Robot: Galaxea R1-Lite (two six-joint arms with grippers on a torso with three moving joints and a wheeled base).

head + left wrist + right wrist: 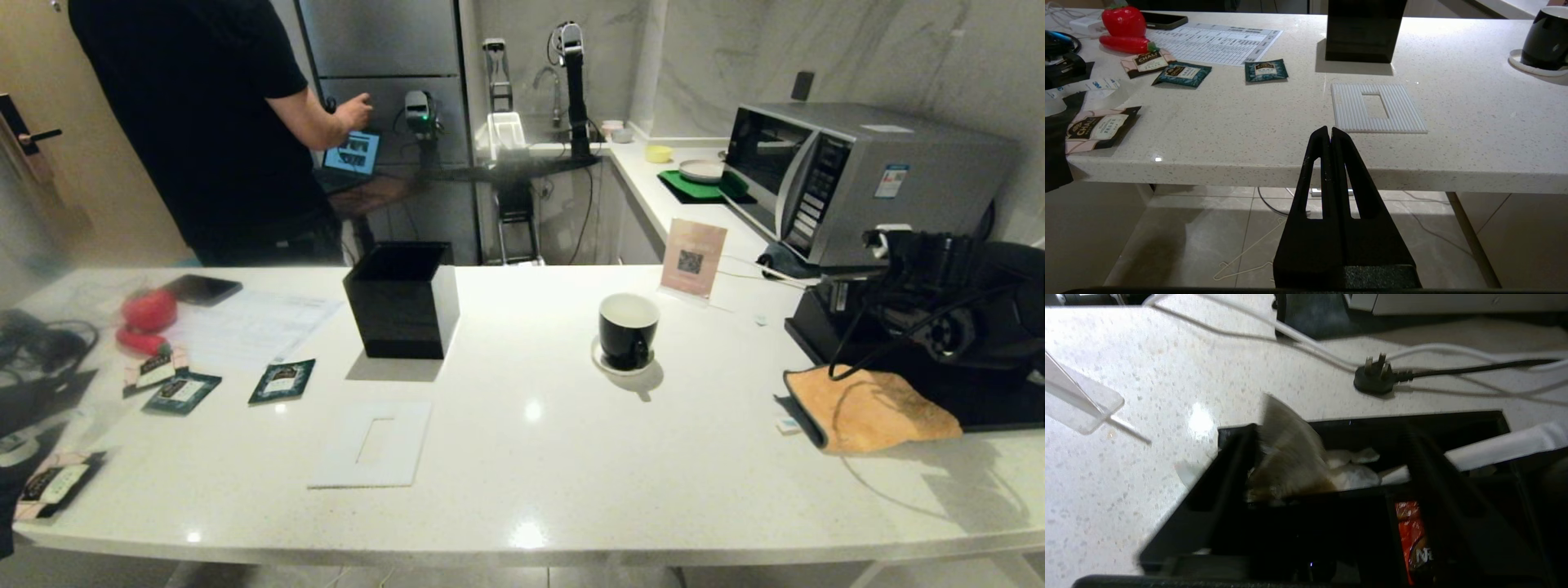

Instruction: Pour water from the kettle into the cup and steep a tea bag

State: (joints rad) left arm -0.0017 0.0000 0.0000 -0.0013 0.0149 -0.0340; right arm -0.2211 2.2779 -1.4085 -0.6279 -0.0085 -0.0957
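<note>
L gripper [1331, 136] parked above surface [522, 457] height, jaws shut. R gripper [1327, 473] over the black tray, jaws spread around a pyramid tea bag [1286, 461]. Looks like bag-pickup step; next: pinch, then carry to cup [627, 329] mid-surface.

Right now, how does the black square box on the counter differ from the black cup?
The black box is square-sided and straight-walled; the cup is round with a loop handle. The box is clearly larger than the cup. The box stands directly on the counter, while the cup sits on a small white saucer. The cup is white inside; the box looks dark inside. Both are glossy black, upright and open-topped.
</note>
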